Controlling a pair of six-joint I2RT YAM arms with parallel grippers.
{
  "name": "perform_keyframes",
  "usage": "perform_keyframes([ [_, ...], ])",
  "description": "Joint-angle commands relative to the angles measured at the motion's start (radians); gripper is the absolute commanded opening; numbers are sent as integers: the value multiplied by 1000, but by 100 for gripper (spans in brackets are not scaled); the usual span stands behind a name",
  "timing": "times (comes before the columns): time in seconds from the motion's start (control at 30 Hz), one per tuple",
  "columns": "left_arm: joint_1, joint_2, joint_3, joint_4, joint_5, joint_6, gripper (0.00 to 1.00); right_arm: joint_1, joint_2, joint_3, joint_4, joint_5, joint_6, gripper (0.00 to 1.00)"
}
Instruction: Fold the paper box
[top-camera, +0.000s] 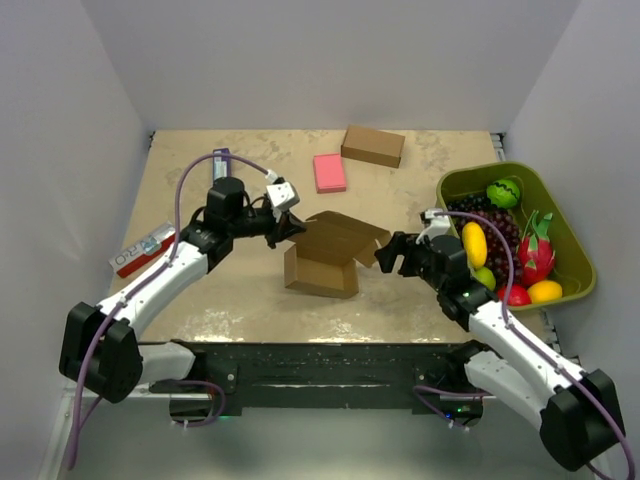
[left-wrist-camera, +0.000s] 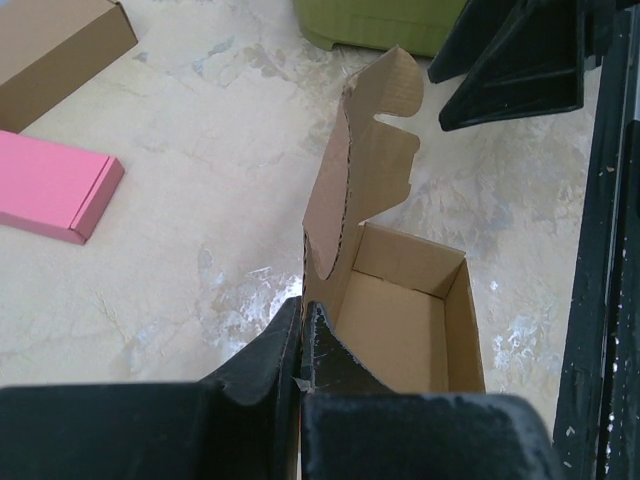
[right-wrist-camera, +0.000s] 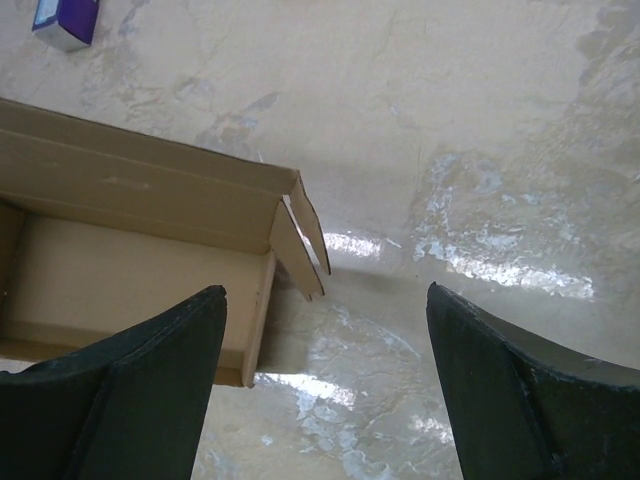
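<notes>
We see the left end effector (top-camera: 291, 226) pinched shut on the left edge of the lid of the paper box (top-camera: 322, 265), which sits lid-up mid-tabletop (top-camera: 240, 300); the right end effector (top-camera: 388, 254) gapes empty just beside its right end.

The left arm (top-camera: 160, 275) is reaching inward with its elbow bent, and the left gripper (top-camera: 288, 226) is pressing its fingers (left-wrist-camera: 270, 350) tight on the lid of the paper box (top-camera: 322, 262) (no gap showing between them). The right arm (top-camera: 510, 335) is angling toward the middle, and the right gripper (top-camera: 390, 250) is hanging with its jaws spread wide, gripping nothing.
</notes>
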Motion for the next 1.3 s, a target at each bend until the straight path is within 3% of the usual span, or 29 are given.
perform_keyframes([
  [0.0,26,5,41,26,57,-41,0,-1,92,-2,174,-50,33,84],
  [0.3,40,6,41,26,103,-41,0,-1,247,-7,340,-74,-29,80],
  [0.5,43,10,37,26,107,-50,0,-1,313,1,391,-151,-41,69],
  [0.63,43,14,29,71,101,-63,0,-2,339,10,379,-177,-33,49],
  [0.77,41,23,15,116,78,-90,0,-1,320,10,360,-162,-11,14],
  [0.8,40,23,5,132,69,-107,0,1,304,11,359,-156,-6,12],
  [0.9,23,34,-6,190,-10,-150,0,19,275,14,339,-82,19,11],
  [1.17,-126,75,5,244,-408,-204,0,173,252,80,254,301,80,6],
  [1.27,-189,100,-3,268,-546,-250,0,207,284,85,271,361,127,6],
])
